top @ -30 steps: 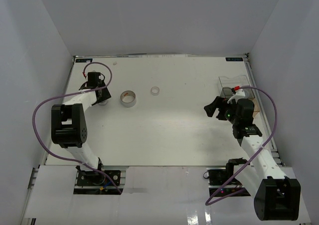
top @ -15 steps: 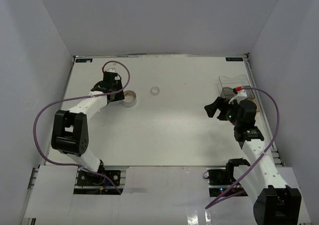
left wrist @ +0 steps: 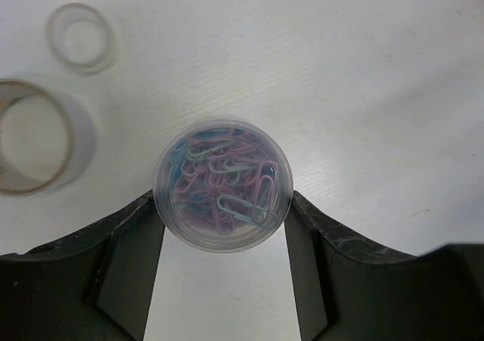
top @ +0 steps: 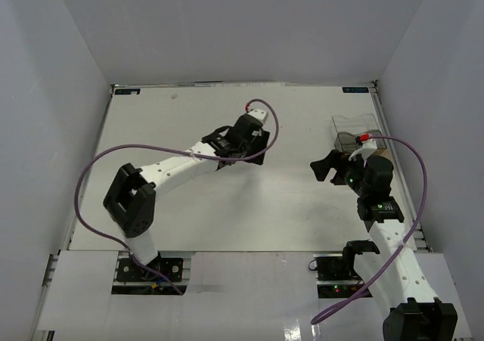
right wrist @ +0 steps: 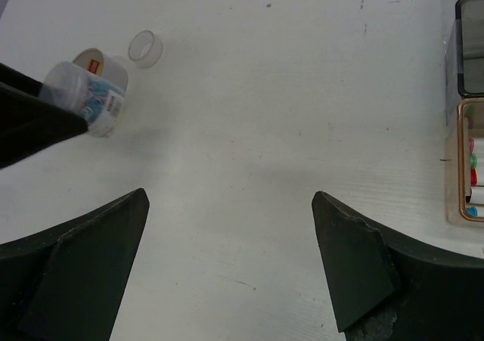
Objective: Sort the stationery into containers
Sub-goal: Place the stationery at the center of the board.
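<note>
**Paper-clip tub picked up and on its way**

A second ago my left arm was folded back at the table's far left edge. Now it is stretched over the middle, and my left gripper (left wrist: pixel 223 214) is pinching the round clear tub (left wrist: pixel 223 181), one dark finger pressed to each side of its wall. I judge the pick is done and the carry has begun.

From the right wrist camera, the tub looks tilted and lifted off the table just beside the tape roll (right wrist: pixel 103 66). The small clear ring (right wrist: pixel 145 47) lies just past that roll. Both still wait to be sorted.

The desk organiser (right wrist: pixel 469 48) stands well apart from the tape roll, at the right edge. Its tan tray section (right wrist: pixel 460 163) already holds markers (right wrist: pixel 473 176). My right gripper (top: pixel 327 165) has barely shifted and hangs between roll and organiser, fingers spread wide and empty.

The tub is smooth, thin, see-through plastic, packed with pastel pink and blue wire clips. The roll is a beige ring with a paper label. The table is matt white.
</note>
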### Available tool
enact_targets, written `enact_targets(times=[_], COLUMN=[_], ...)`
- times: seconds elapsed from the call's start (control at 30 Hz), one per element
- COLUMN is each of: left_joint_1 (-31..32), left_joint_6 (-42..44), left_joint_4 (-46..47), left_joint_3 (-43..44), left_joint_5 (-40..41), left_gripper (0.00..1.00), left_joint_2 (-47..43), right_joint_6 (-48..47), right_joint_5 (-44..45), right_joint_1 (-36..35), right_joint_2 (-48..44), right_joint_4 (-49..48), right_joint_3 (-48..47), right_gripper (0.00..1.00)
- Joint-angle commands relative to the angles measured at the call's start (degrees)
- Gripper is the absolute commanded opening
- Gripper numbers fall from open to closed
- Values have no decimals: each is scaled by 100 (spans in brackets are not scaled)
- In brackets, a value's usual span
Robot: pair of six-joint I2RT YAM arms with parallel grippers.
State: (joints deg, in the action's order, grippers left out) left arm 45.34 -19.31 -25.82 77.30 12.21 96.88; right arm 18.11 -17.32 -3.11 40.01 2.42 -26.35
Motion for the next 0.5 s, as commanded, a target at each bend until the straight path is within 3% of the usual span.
enact_targets(times=[0.0, 0.27, 0.47], left_joint_1=[466, 845, 853], left_joint_6=[-126, -134, -222], left_joint_4=[-133, -72, 103], left_joint_3=[539, 1647, 1483], left_joint_5=[97, 133, 150], left_gripper=[51, 56, 66], left_joint_2=[646, 1948, 2212], right_joint_6=[-88, -176, -325], right_joint_5=[-87, -8, 97], right_joint_1=[-23, -31, -31], right_joint_2=[-125, -266, -301], right_joint_4=[92, 259, 382], right_joint_3=[-142, -116, -107], right_gripper=[95, 95, 95])
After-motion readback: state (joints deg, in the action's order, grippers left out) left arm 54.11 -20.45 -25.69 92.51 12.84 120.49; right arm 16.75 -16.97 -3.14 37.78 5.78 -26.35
